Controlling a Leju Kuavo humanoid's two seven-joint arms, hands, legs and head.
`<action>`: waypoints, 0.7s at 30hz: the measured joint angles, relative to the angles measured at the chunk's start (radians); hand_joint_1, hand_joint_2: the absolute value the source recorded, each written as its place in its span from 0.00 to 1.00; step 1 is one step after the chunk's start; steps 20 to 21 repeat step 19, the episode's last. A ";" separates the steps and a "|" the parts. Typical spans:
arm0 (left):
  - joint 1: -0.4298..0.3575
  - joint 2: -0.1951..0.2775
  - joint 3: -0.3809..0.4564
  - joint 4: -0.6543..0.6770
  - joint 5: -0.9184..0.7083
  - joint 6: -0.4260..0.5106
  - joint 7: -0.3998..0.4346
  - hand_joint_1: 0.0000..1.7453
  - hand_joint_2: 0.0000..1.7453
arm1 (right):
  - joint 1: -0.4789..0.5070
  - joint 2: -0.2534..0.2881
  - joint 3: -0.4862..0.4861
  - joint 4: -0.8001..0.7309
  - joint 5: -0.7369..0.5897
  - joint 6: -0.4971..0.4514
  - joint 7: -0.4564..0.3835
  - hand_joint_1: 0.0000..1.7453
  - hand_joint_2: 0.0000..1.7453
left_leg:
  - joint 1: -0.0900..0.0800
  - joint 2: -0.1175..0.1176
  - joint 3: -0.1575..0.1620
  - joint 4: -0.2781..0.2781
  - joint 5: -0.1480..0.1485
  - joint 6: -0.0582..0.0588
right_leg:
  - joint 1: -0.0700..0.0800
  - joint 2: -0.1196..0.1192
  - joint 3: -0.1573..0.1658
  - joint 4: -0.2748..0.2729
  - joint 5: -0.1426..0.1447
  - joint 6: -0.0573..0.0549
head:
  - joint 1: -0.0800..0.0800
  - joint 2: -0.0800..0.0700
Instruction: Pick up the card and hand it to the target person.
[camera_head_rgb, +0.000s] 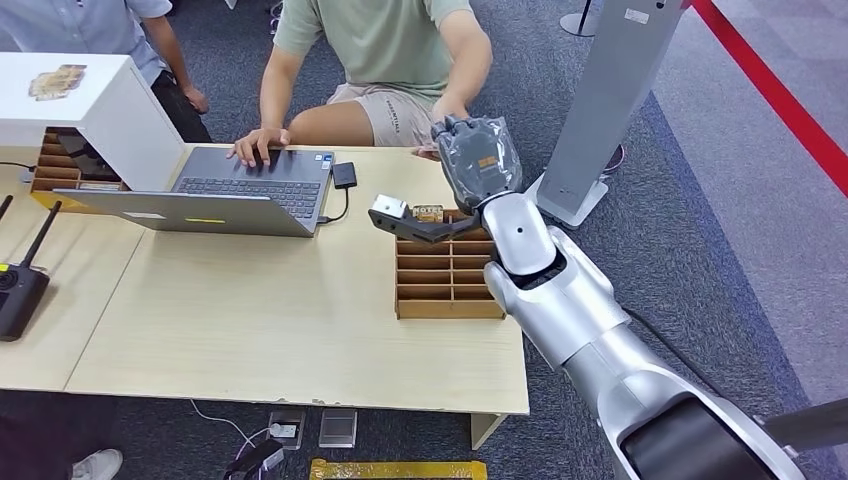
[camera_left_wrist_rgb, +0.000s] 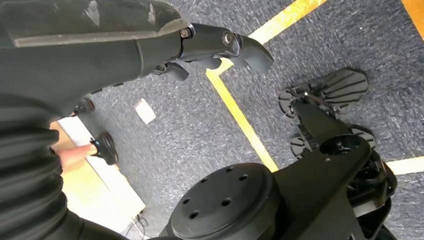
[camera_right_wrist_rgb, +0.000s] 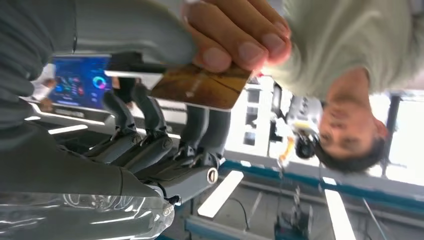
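Brown and glossy, the card (camera_right_wrist_rgb: 200, 87) sits pinched between the thumb and fingers of our right hand (camera_head_rgb: 478, 160), raised past the far edge of the table (camera_head_rgb: 250, 320) toward the seated person (camera_head_rgb: 390, 50). That person's fingers (camera_right_wrist_rgb: 240, 35) grip the card's other end. Our left hand (camera_left_wrist_rgb: 215, 47) hangs over the carpet (camera_left_wrist_rgb: 190, 130), fingers loosely curled, holding nothing

The card (camera_right_wrist_rgb: 202, 87) is a flat rectangle with a brown, wood-toned printed face and a pale edge. It sits between the right hand (camera_right_wrist_rgb: 150, 145) of the robot and the person's fingers (camera_right_wrist_rgb: 240, 40), which pinch one long edge. The card lies roughly level.
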 joint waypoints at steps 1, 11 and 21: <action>-0.004 0.000 -0.002 0.006 -0.002 -0.004 0.003 0.00 1.00 | 0.001 -0.003 0.000 0.011 -0.011 0.015 0.003 0.00 1.00 | 0.000 0.000 0.000 0.000 0.000 0.000 | 0.000 0.000 0.000 0.000 0.000 0.000 | 0.000 0.000; -0.013 -0.006 -0.004 0.063 -0.015 -0.023 -0.008 0.00 1.00 | 0.040 -0.012 -0.019 -0.017 -0.233 0.101 -0.018 0.00 1.00 | 0.000 0.000 0.000 0.000 0.000 0.000 | 0.000 0.000 -0.001 0.000 0.000 0.000 | 0.000 0.000; 0.006 -0.014 -0.003 0.098 0.024 -0.015 -0.035 0.00 1.00 | 0.205 -0.064 -0.062 -0.340 -0.591 0.226 -0.012 0.00 1.00 | 0.000 0.000 0.000 0.000 0.000 0.000 | 0.000 0.000 -0.001 0.000 0.000 0.000 | -0.001 0.000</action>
